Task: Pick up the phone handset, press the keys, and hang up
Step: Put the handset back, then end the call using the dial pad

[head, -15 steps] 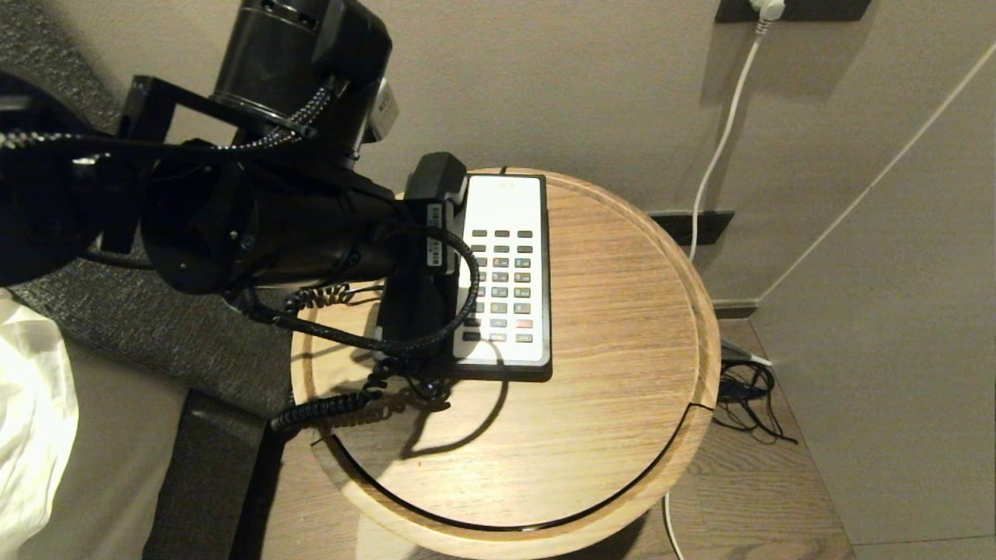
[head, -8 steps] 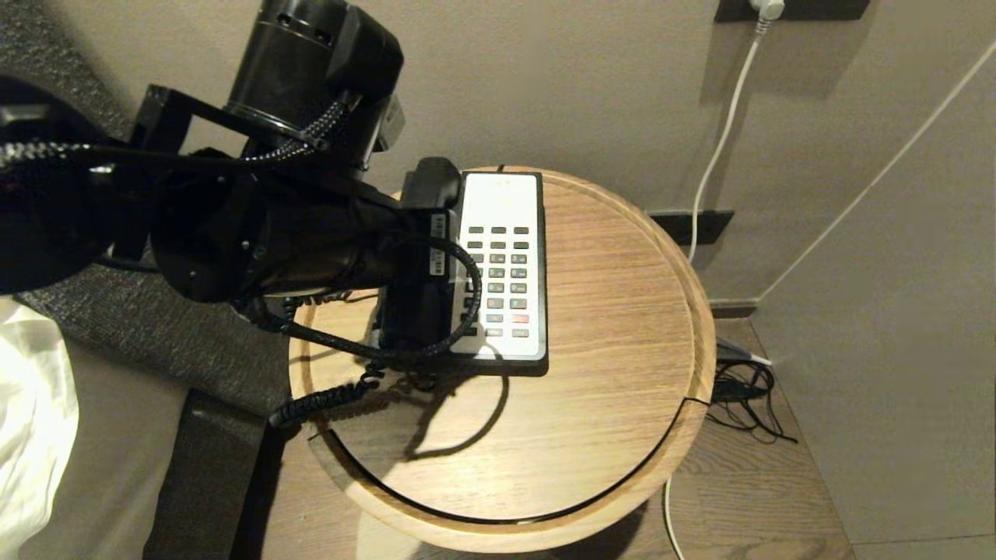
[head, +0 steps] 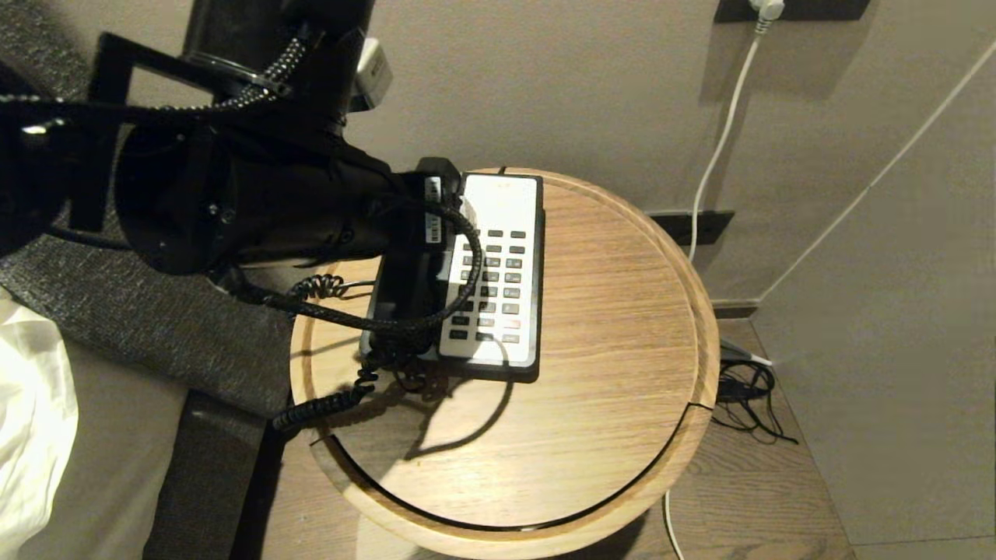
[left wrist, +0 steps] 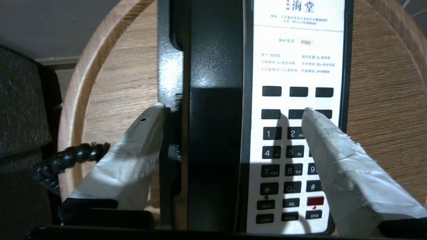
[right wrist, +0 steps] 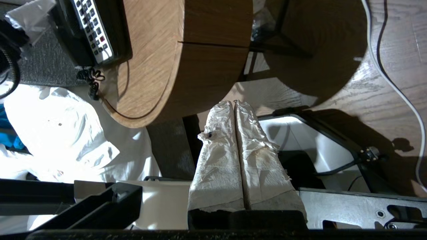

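The black phone handset (left wrist: pixel 213 116) lies in its cradle along the left side of the phone base; its far end (head: pixel 437 168) and near part show in the head view. The keys (left wrist: pixel 290 153) cover the lower part of the white faceplate beside it and also show in the head view (head: pixel 494 288). My left gripper (left wrist: pixel 233 108) is open and straddles the handset. One fingertip (left wrist: pixel 156 111) is against the base's outer edge, the other (left wrist: pixel 308 115) is over the upper keys. The coiled cord (head: pixel 327 400) trails off the table's left edge. My right gripper (right wrist: pixel 234 101) is shut and empty, parked low beside the table.
The phone sits on a round wooden table (head: pixel 607 350) with a raised rim, against a wall. A white cable (head: pixel 720 140) hangs from a wall socket. Black cables (head: pixel 747 397) lie on the floor at the right. A dark upholstered panel (head: pixel 156 327) and white bedding (head: pixel 31 389) are at the left.
My left arm has shifted up and to the left in the head view. The phone base has turned a little, its near end swinging left.
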You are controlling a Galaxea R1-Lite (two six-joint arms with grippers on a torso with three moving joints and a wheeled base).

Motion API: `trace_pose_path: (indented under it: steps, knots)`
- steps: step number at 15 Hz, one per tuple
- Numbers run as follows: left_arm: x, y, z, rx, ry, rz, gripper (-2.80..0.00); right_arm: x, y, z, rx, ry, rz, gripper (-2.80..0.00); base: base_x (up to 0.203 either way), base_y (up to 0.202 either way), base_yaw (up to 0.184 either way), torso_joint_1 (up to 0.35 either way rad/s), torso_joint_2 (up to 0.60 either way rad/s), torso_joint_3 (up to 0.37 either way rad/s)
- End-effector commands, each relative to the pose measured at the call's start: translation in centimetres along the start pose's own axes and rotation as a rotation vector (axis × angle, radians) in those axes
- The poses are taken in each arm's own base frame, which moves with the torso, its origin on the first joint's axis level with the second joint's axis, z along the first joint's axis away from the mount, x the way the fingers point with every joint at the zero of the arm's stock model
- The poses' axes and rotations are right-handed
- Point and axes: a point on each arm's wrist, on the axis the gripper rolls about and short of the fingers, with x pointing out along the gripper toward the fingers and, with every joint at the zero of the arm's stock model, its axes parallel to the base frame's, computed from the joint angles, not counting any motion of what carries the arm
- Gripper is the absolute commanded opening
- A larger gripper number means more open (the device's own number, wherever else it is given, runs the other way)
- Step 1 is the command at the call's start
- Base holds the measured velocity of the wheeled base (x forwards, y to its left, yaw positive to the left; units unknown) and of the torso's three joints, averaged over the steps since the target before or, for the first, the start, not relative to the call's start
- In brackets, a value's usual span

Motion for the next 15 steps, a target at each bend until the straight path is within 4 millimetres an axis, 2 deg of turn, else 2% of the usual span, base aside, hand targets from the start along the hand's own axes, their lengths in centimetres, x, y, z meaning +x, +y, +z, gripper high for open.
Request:
trace_pose_path:
  steps: [1,2,3,7,10,13,15]
  knots:
    - [-1.6,0.8,0.3,-0.016,-0.023,-0.007,0.0,0.1,-0.3,-0.3,0.005,0.011,-0.008,-2.8,0.0,0.0,0.0,0.0,0.0,0.0]
    - [-2.2,1.1,0.2,-0.015,-0.024,-0.007,0.0,0.2,-0.5,-0.4,0.005,0.016,-0.011,-2.8,0.0,0.0,0.0,0.0,0.0,0.0]
    - [-2.6,1.5,-0.1,-0.012,-0.02,-0.005,-2.8,0.2,-0.7,-0.7,0.005,0.018,-0.014,-2.8,0.0,0.0,0.0,0.0,0.0,0.0]
    - [-7.2,4.5,-0.8,-0.044,-0.062,-0.028,-2.8,0.2,-1.2,-1.2,0.012,0.029,-0.035,-2.8,0.0,0.0,0.0,0.0,0.0,0.0]
    - [-11.3,8.0,-3.5,-0.065,-0.064,-0.069,-2.8,-0.7,-0.3,-0.4,0.014,0.053,-0.065,-2.8,0.0,0.0,0.0,0.0,0.0,0.0]
    - [-13.7,10.9,-8.1,-0.086,0.013,-0.178,-2.8,0.8,2.4,2.3,0.019,0.126,-0.138,-2.8,0.0,0.0,0.0,0.0,0.0,0.0]
    - [-14.7,12.5,-9.6,-0.169,0.017,-0.195,-2.8,2.5,5.1,5.0,0.009,0.154,-0.163,-2.8,0.0,0.0,0.0,0.0,0.0,0.0]
